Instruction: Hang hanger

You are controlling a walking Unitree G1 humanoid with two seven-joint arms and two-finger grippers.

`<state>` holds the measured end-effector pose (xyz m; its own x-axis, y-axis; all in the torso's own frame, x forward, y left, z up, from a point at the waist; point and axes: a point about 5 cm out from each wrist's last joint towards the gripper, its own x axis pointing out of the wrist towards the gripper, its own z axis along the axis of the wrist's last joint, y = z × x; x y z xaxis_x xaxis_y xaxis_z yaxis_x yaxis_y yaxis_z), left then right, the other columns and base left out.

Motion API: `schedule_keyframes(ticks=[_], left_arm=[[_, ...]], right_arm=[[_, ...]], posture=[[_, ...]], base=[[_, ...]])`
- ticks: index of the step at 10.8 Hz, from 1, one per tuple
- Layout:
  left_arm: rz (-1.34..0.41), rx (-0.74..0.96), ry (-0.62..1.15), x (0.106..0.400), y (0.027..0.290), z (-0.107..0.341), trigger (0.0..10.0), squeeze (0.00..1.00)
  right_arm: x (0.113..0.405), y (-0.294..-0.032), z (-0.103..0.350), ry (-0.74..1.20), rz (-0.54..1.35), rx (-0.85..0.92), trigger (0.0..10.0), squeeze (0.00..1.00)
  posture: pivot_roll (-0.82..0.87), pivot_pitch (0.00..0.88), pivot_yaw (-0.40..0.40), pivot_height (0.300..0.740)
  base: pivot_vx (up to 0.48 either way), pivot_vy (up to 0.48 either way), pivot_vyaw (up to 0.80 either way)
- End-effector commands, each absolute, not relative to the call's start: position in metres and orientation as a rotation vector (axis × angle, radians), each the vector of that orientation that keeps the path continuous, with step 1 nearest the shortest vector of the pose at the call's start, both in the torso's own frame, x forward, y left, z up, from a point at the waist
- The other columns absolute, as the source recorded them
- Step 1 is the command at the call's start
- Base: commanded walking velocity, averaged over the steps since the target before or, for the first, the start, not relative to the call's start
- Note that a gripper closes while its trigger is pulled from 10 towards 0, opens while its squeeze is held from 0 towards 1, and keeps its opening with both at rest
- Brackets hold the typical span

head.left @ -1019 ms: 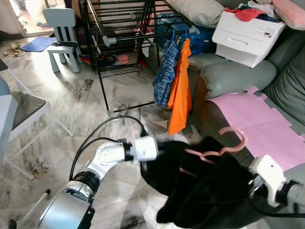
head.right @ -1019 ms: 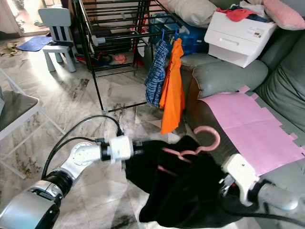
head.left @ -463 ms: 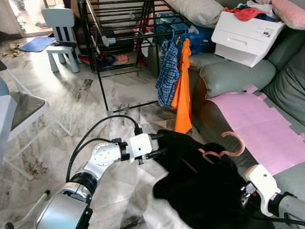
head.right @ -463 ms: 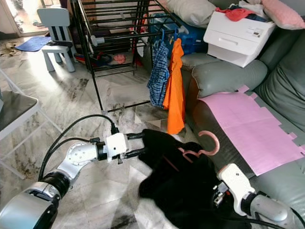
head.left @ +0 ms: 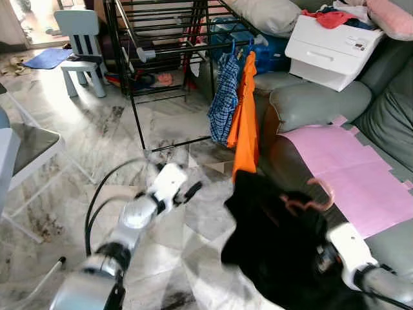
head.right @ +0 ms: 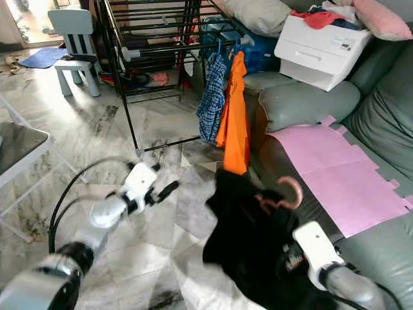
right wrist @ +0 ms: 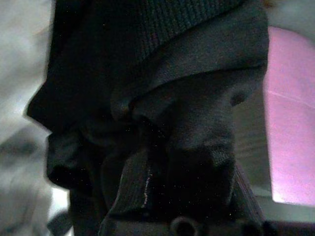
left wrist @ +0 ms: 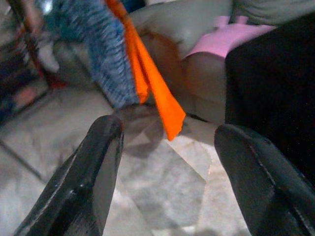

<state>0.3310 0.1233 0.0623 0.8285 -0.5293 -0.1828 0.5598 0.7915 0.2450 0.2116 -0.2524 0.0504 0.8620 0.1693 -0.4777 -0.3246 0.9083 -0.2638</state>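
hanger (head.left: pixel 314 199), pink, carries a black garment (head.left: pixel 277 242) low over the floor, beside the sofa (head.left: pixel 322 103). right gripper (head.right: pixel 293 258) is buried in the cloth; can't tell its finger state. left gripper (left wrist: pixel 167 162) is free, fingers apart. drying rack (head.left: pixel 168 48) lies ahead and up-left of the hook, so right arm does the hang.

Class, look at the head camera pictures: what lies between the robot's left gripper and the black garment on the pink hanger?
Bare marble floor separates the left gripper from the black garment, seen in the left eye view.
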Motion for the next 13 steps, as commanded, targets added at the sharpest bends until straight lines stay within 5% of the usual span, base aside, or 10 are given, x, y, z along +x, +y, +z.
schedule_keyframes(ticks=[1, 5, 6, 7, 13], left_arm=[[-0.563, 0.259, 0.101, 0.332, 0.119, 0.064, 10.0, 1.00], [-0.420, 0.164, 0.125, 0.332, 0.115, 0.059, 10.0, 1.00], [-0.375, 0.132, 0.147, 0.331, 0.120, 0.056, 10.0, 0.00], [-0.346, 0.102, 0.165, 0.330, 0.120, 0.053, 10.0, 0.00], [-0.327, 0.072, 0.152, 0.327, 0.108, 0.051, 10.0, 0.00]], right_arm=[[0.220, -0.260, 0.062, 0.402, 0.157, -0.343, 0.0, 0.00], [0.220, -0.241, 0.074, 0.288, -0.051, -0.231, 0.0, 0.00], [0.215, -0.228, 0.063, 0.300, -0.084, -0.187, 5.9, 0.00], [0.212, -0.223, 0.060, 0.293, -0.113, -0.153, 10.0, 0.00], [0.224, -0.209, 0.066, 0.244, -0.114, -0.153, 10.0, 0.00]], posture=[[0.04, 0.000, -0.049, 0.740], [0.02, 0.000, -0.061, 0.740], [0.02, 0.000, -0.057, 0.740], [0.01, 0.000, -0.057, 0.740], [0.02, 0.000, -0.025, 0.740]], base=[[0.000, 0.000, 0.00], [0.000, 0.000, 0.00], [0.000, 0.000, 0.00], [0.240, 0.000, 0.00], [0.278, 0.000, 0.52]])
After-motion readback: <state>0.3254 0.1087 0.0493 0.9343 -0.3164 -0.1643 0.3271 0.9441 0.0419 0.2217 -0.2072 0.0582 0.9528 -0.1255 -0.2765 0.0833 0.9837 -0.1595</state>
